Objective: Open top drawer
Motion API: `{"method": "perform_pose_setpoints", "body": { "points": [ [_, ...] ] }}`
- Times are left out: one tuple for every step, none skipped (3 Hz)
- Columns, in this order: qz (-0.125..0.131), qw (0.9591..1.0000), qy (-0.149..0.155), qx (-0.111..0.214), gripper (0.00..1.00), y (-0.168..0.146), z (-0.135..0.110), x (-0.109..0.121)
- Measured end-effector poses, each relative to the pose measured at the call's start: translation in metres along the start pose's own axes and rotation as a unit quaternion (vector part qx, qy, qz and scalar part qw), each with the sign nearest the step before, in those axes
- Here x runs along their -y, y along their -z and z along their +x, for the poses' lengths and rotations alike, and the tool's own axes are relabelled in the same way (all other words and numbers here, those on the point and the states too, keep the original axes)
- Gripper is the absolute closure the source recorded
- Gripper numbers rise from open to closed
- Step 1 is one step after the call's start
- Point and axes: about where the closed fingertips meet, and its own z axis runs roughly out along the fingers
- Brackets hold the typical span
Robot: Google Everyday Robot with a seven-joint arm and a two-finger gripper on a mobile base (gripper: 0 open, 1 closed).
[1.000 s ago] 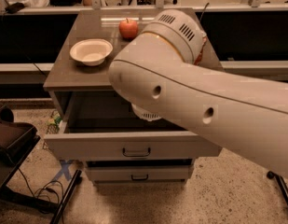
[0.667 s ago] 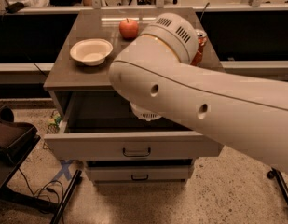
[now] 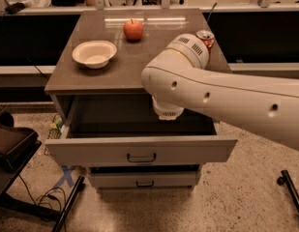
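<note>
Rightward and lower than a second before, the white arm (image 3: 226, 98) had shifted, and its ribbed round end (image 3: 167, 112) hung over the open cavity. The gripper was hidden behind that arm, somewhere above the drawer's inside, and whether it was spread or closed could not be told. The top drawer (image 3: 91, 151) stood pulled well out of the cabinet as before, black handle (image 3: 141, 157) at the centre of its front. A lower drawer (image 3: 115, 179) sat shut beneath. On the cabinet top (image 3: 139, 69) rested a white bowl (image 3: 94, 53), a red apple (image 3: 133, 29) and a red can (image 3: 205, 37), now more exposed.
</note>
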Motion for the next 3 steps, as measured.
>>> {"method": "perform_pose_setpoints", "body": {
  "points": [
    [-0.052, 0.9985, -0.012, -0.008, 1.00, -0.064, 0.025, -0.003],
    [-0.091, 0.9956, -0.022, -0.011, 1.00, -0.098, 0.038, -0.022],
    [-0.091, 0.9956, -0.022, -0.011, 1.00, -0.098, 0.038, -0.022]
  ]
}}
